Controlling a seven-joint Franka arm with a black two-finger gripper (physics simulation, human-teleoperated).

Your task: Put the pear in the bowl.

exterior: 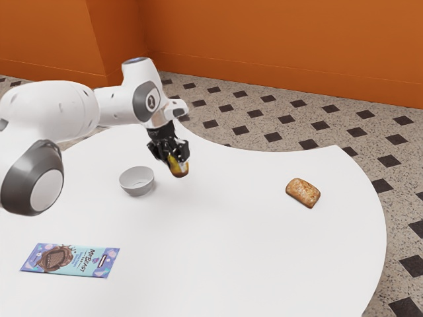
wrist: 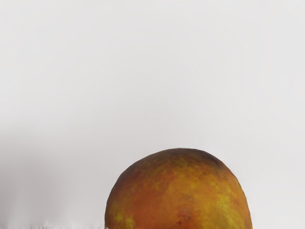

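Your end effector (exterior: 173,158) grips the pear (exterior: 178,170) | long axis steep, slightly tilted; you can't tell the stem end | it juts below your end effector, above the worktop (exterior: 225,218)

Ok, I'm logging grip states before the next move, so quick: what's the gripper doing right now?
Gripper: closed on the pear, holding it above the table.
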